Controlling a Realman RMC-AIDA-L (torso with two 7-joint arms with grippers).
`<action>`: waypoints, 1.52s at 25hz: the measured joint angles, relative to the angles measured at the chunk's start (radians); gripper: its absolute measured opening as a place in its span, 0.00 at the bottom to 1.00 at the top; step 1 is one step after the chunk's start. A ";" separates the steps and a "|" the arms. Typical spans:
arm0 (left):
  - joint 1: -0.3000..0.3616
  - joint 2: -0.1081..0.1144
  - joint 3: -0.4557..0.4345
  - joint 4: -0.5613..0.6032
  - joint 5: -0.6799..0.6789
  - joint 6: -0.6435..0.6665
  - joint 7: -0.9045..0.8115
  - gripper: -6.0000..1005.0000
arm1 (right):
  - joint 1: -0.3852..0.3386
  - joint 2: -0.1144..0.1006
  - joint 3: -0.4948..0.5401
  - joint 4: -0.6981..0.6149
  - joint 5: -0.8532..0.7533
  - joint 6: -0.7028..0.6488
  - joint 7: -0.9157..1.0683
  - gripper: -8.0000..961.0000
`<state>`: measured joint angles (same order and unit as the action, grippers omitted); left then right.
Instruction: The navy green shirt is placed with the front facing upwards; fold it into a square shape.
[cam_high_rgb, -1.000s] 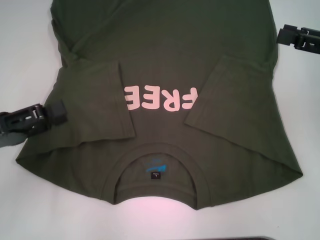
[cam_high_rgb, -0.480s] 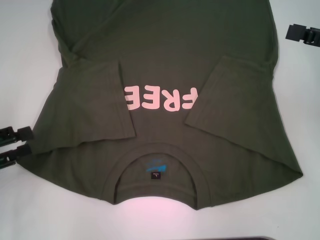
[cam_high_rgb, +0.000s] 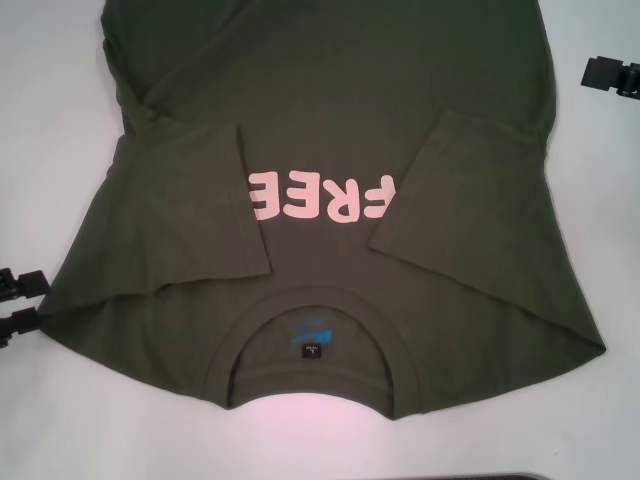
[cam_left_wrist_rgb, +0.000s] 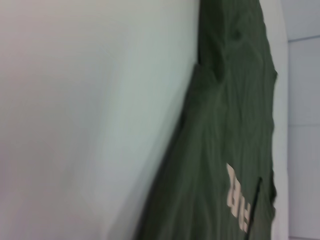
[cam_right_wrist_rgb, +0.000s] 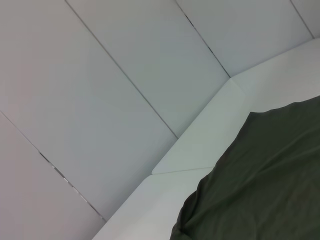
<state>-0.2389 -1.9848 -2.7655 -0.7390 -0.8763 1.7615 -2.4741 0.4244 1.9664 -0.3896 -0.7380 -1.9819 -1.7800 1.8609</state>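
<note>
The left pincer (cam_high_rgb: 20, 303) sits at the left edge of the head view, low down, right beside the near left corner of the navy green shirt (cam_high_rgb: 330, 130). Its two black fingers (cam_high_rgb: 24, 281) stand apart with a gap between them, and they hold nothing. The right pincer (cam_high_rgb: 612, 75) peeks in at the right edge, farther away, out above the bare bench (cam_high_rgb: 40, 150) and apart from the shirt's side edge. So little of it shows that I cannot tell if it is open or closed. The shirt lies flat in the middle of the bench with its front up. Both short sleeves are folded in over the chest, and the pink "FREE" letters (cam_high_rgb: 322, 197) show between them. The neck, with the blue label (cam_high_rgb: 312, 334), is on the near side. The cloth runs off the far edge of the head view. White bench shows on both sides and in front of the neck, so there is open room there. In the right wrist view, the bench corner (cam_right_wrist_rgb: 210, 145) meets a pale wall (cam_right_wrist_rgb: 100, 90) with thin dark lines in it.
</note>
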 joint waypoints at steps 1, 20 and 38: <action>0.001 0.002 0.000 0.000 0.000 -0.010 -0.003 0.62 | 0.000 0.000 0.001 0.000 0.000 0.000 0.000 0.78; -0.015 0.004 0.012 0.006 0.052 -0.114 -0.093 0.62 | 0.007 -0.002 -0.001 0.000 0.000 0.018 0.000 0.78; -0.058 -0.008 0.014 0.006 0.105 -0.134 -0.115 0.62 | 0.011 -0.006 -0.001 0.008 0.000 0.030 0.000 0.78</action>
<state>-0.2972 -1.9926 -2.7520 -0.7333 -0.7714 1.6272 -2.5890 0.4355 1.9600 -0.3901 -0.7299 -1.9818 -1.7501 1.8606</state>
